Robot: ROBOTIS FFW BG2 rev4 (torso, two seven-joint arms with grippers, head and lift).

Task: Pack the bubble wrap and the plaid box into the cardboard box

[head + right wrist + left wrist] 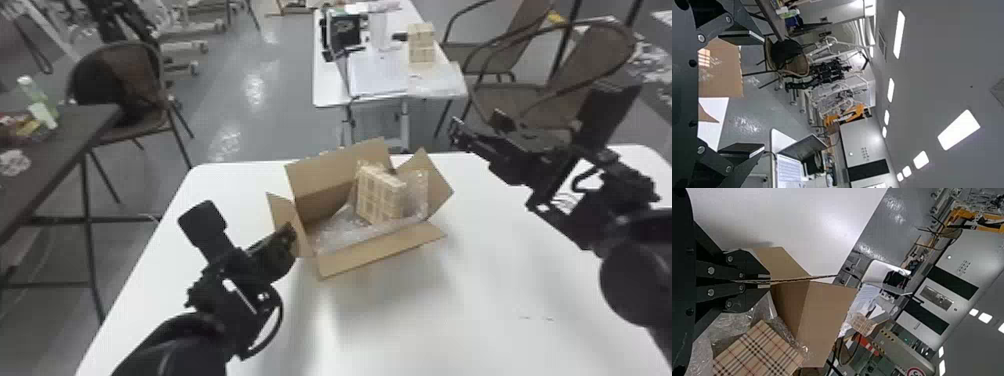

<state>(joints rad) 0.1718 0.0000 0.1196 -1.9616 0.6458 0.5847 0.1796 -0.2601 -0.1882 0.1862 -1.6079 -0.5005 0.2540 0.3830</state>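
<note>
White desk [475, 305] in front, gray shiny floor [240, 115] around it. Far desk [327, 92] beyond, carrying laptop [377, 75] and a second plaid item [421, 44]. Dark desk [65, 150] at left with green bottle [37, 95]; one chair [150, 75] beside it, more chairs [595, 55] at right. Ceiling lights [959, 129] and pale cabinet [864, 145] in right wrist view. Cardboard box [325, 180] sits on white desk, flaps up and spread. Bubble wrap [345, 235] inside it; plaid box [380, 195] also inside, tilted, with wrap under and beside it. Left gripper [293, 231] closed on a cardboard box flap. Right gripper [477, 126] open and empty, fingers wide apart, above the desk's right far side.
</note>
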